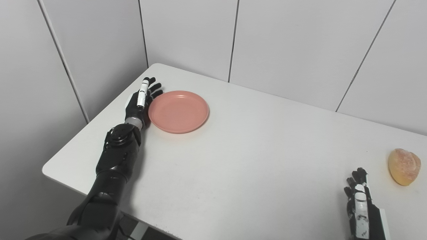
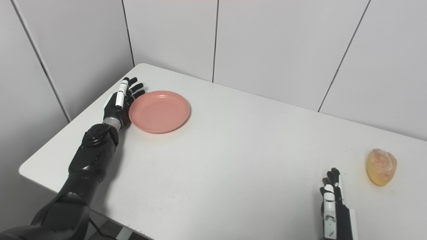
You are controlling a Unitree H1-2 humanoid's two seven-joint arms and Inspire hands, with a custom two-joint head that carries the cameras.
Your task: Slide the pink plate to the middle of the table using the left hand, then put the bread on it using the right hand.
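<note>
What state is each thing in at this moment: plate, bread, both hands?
pink plate: empty, flat on the table's far left part, not yet at the middle.
bread: lying on the table near its right edge, untouched, apart from both hands.
left hand: open, fingers extended, right beside the plate's left rim; contact not clear.
right hand: open, holding nothing, waiting near the front edge, short of the bread.

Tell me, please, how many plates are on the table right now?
1. The pink plate sits near the table's far left corner, beside the open left hand. Nothing in view could hide another.
</note>
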